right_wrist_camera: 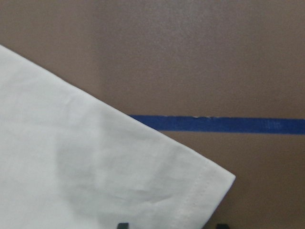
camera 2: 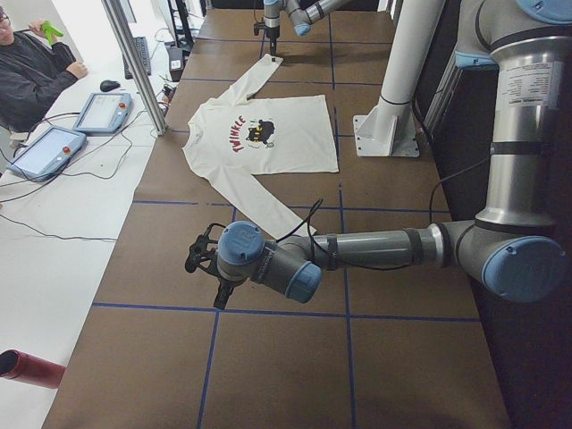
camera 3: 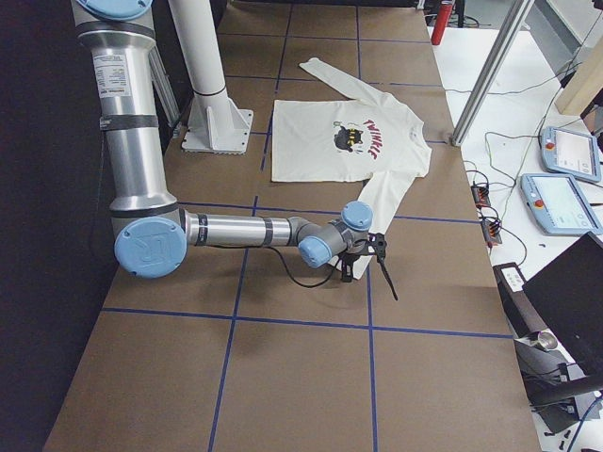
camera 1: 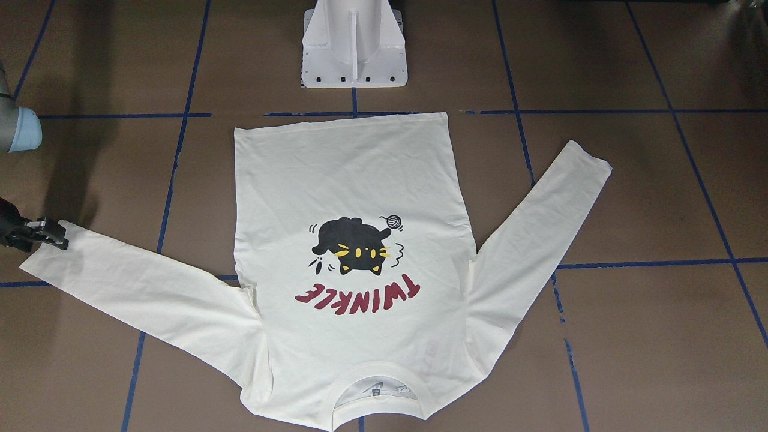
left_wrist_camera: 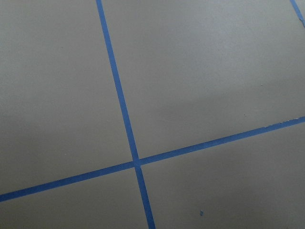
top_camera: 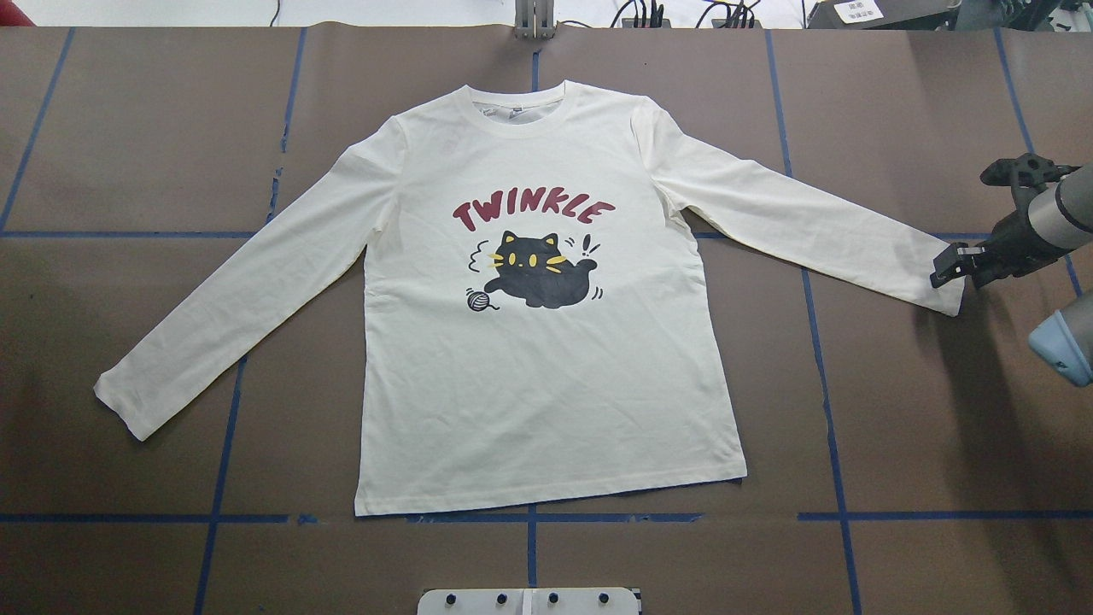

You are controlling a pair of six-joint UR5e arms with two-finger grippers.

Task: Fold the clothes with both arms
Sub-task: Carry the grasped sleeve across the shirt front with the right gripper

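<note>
Fingers of the right gripper (top_camera: 949, 266) are spread wide over the cuff (right_wrist_camera: 205, 191); the sleeve (top_camera: 794, 218) runs lengthwise from there toward the shirt (top_camera: 546, 384), which lies flat, print-up, centred; the left gripper (camera 2: 214, 290) is well apart from the shirt, fingers fully open.

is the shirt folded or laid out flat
Spread flat, not folded: the shirt lies print side up, with both sleeves stretched out to the sides and no part doubled over.
</note>
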